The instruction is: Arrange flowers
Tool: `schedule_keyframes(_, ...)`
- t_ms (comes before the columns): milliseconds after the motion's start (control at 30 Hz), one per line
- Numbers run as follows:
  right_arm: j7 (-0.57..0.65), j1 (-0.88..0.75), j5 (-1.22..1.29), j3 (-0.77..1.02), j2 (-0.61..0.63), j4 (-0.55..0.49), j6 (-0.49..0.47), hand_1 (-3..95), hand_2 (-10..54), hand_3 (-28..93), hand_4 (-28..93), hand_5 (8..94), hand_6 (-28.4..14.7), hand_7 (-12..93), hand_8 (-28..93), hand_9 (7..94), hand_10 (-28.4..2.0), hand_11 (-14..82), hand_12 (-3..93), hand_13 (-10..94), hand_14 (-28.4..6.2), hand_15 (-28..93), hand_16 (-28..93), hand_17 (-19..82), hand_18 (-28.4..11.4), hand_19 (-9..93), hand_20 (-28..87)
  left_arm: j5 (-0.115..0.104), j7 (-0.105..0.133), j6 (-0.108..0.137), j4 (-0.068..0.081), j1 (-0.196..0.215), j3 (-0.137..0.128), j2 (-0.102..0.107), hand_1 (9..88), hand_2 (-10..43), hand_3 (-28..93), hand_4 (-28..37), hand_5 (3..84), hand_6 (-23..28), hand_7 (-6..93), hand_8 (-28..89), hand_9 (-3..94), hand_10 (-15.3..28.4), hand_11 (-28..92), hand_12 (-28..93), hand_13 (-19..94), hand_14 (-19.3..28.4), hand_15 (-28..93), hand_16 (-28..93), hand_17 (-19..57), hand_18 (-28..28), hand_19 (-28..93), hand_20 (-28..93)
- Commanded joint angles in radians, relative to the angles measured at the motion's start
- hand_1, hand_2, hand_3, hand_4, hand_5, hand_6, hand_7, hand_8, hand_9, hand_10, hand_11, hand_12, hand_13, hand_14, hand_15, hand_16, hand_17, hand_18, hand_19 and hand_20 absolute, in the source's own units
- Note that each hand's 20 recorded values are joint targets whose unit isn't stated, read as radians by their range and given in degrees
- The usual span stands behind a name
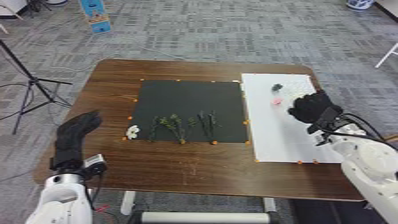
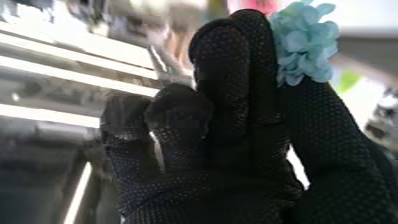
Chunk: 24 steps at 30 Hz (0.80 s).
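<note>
From where I stand, the near edge of the brown table comes first. The robot's left hand is over the left side, released, its fingers bent over, presumably held aside so the other arm has room.

Just beyond, on the black mat, sit a white flower at the left edge and, along the nearer part, a row of green stems. I'd guess they are spread side by side so each can be told apart, and the dark ground makes the design easy to judge.

Across on the right, the right hand is over the white sheet, pinching a light blue flower between thumb and fingers. That grip looks meant to keep the petals from being crushed. The sheet seems to serve as the supply side, with a pink flower near the hand and a small dark piece farther off; beside that lies something pale and gridded, too small to name.

The head view gives the whole layout, mat beside sheet; the right wrist view gives the ruffled blue petals and how the fingertips press them.
</note>
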Motion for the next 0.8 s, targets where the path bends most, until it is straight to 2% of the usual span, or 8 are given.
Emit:
schedule_keyframes(33, -0.01, 0.154, 0.057, -0.07, 0.068, -0.119, 0.086, 45.8, 13.1, 57, -21, 72.9, 1.1, 42, -8, 82.3, -11.4, 41.9, 33.0, 72, -12.4, 73, 43, 35, -24.6, 85, 67, -0.031, 0.011, 0.012, -0.005, 0.015, -0.023, 0.018, 24.6, 13.6, 73, -28.3, 49.6, 2.7, 19.1, -10, 51.8, 12.6, 23, 12, 41, 15.1, 18, 0, 4.7, 13.0, 16, 19)
schedule_keyframes(133, -0.027, 0.299, 0.079, -0.207, 0.085, -0.145, 0.112, 45.5, 13.0, 57, -21, 73.1, 1.1, 42, -8, 82.2, -11.4, 41.8, 33.1, 72, -12.4, 73, 43, 35, -24.6, 85, 67, -0.048, 0.014, 0.017, 0.003, 0.02, -0.031, 0.028, 24.2, 13.4, 73, -28.3, 49.6, 2.8, 19.1, -10, 51.7, 12.8, 22, 11, 40, 14.7, 15, -1, 5.6, 11.9, 13, 18)
schedule_keyframes(267, -0.053, 0.503, 0.097, -0.408, 0.053, -0.158, 0.121, 45.3, 12.7, 58, -21, 73.0, 1.1, 42, -8, 82.2, -11.4, 41.7, 33.2, 72, -12.4, 73, 44, 35, -24.6, 85, 67, -0.059, 0.018, 0.032, 0.018, -0.007, -0.023, 0.042, 23.7, 13.3, 73, -28.3, 49.7, 2.8, 18.8, -10, 51.5, 13.0, 21, 10, 38, 14.0, 12, -1, 6.7, 9.6, 9, 16)
schedule_keyframes(333, -0.077, 0.6, 0.106, -0.5, 0.008, -0.136, 0.113, 45.3, 12.6, 58, -20, 73.0, 1.2, 42, -8, 82.1, -11.3, 41.7, 33.3, 71, -12.3, 73, 44, 35, -24.5, 85, 67, -0.075, 0.027, 0.031, 0.024, -0.026, -0.015, 0.047, 23.2, 14.9, 72, -28.3, 49.8, 2.9, 18.1, -10, 51.3, 13.0, 21, 10, 38, 13.7, 11, -2, 7.9, 7.6, 7, 15)
schedule_keyframes(400, -0.084, 0.658, 0.109, -0.57, -0.038, -0.127, 0.12, 45.3, 12.6, 58, -21, 72.9, 1.2, 42, -8, 82.0, -11.2, 41.7, 33.3, 71, -12.2, 73, 44, 35, -24.5, 85, 67, -0.069, 0.029, 0.038, 0.027, -0.042, -0.007, 0.052, 23.2, 20.0, 71, -28.3, 50.6, 3.3, 17.0, -10, 51.7, 13.4, 20, 10, 38, 13.4, 11, -2, 9.2, 6.3, 6, 15)
schedule_keyframes(533, -0.118, 0.731, 0.101, -0.657, -0.126, -0.092, 0.114, 45.1, 12.5, 58, -21, 72.7, 1.3, 42, -8, 81.8, -11.2, 41.6, 33.4, 71, -12.2, 74, 44, 35, -24.4, 85, 67, -0.068, 0.026, 0.031, 0.033, -0.064, 0.005, 0.057, 24.2, 26.9, 69, -28.3, 51.5, 4.0, 15.8, -9, 53.2, 14.2, 20, 9, 39, 12.5, 11, -3, 11.1, 4.9, 4, 16)
schedule_keyframes(633, -0.136, 0.758, 0.091, -0.691, -0.184, -0.062, 0.12, 44.9, 12.5, 58, -21, 72.7, 1.3, 42, -8, 81.9, -11.2, 41.5, 33.4, 71, -12.3, 74, 44, 35, -24.2, 85, 67, -0.069, 0.028, 0.032, 0.031, -0.067, 0.004, 0.06, 24.9, 28.1, 68, -28.3, 51.8, 4.3, 15.7, -9, 53.5, 14.3, 20, 9, 39, 12.3, 11, -3, 11.3, 4.9, 4, 16)
schedule_keyframes(800, -0.145, 0.8, 0.053, -0.734, -0.292, 0.01, 0.115, 44.9, 12.5, 58, -21, 72.7, 1.4, 42, -9, 81.5, -11.1, 41.4, 33.5, 71, -12.4, 74, 44, 35, -24.2, 85, 67, -0.078, 0.026, 0.03, 0.042, -0.077, 0.008, 0.062, 25.3, 28.9, 68, -28.3, 51.8, 4.4, 15.6, -9, 53.9, 14.2, 20, 9, 39, 12.4, 12, -3, 11.4, 4.9, 4, 16)
